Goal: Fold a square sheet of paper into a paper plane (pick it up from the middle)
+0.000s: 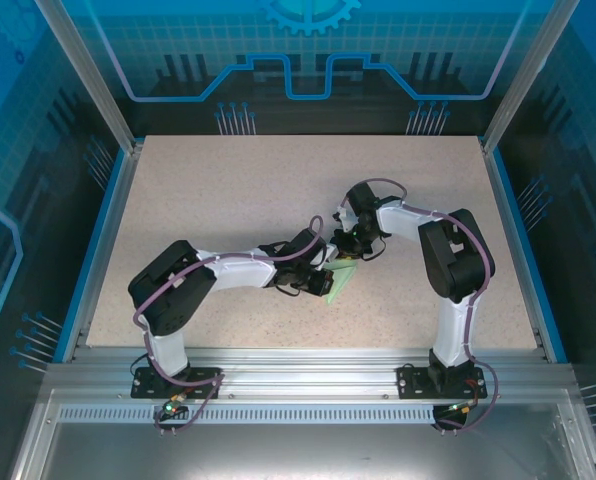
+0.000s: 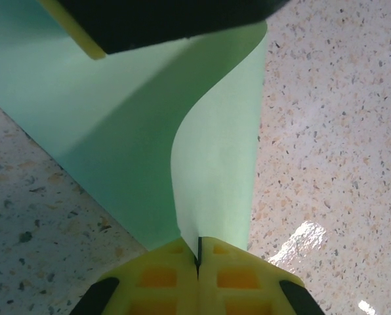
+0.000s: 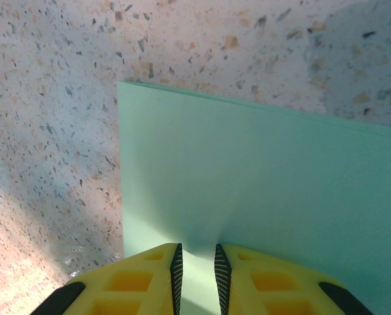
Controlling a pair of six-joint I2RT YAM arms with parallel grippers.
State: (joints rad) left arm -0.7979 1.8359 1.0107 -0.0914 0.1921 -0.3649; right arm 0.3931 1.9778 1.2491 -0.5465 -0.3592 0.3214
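Pinches the square sheet of paper [image 2: 136, 151] mid-desk [image 1: 278, 190] in the clenched left gripper [image 2: 199, 252], with the right gripper [image 3: 195, 252] over its back part, jaws narrowly apart, grip unclear.

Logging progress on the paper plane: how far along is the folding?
Done: the thin pale mint-green square sheet of paper is lifted, at least partly, off the speckled table. In hand: the left gripper is shut on it, the sheet curling; the right gripper's jaws stand slightly apart, green showing between. Left: no pointed dart shape visible, so the folding mostly remains.
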